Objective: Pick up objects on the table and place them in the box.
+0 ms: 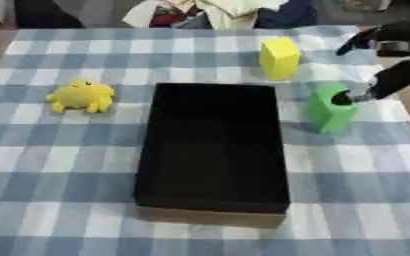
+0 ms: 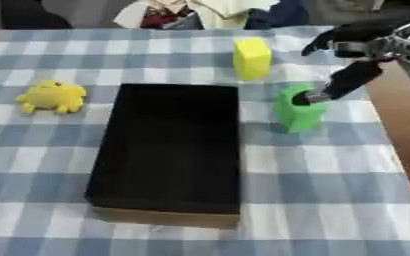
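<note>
Looks like staged tabletop test setup, indoors; exact kind of room cannot be told. Table (image 1: pixel 60 165) covered with blue-and-white checked cloth, homely style. Props laid out apart on cloth: black open box (image 1: pixel 213 150) in middle, yellow plush toy (image 1: pixel 82 95), yellow block (image 1: pixel 279 57), green block (image 1: pixel 329 107). Robot's black right hand (image 2: pixel 353 75) reaches in from right. Heap of mixed fabric (image 1: pixel 208 12) past far table edge.

Black box (image 1: pixel 213 150) centre; green block (image 1: pixel 330 107), yellow block (image 1: pixel 279 57), yellow plush (image 1: pixel 82 95)
</note>
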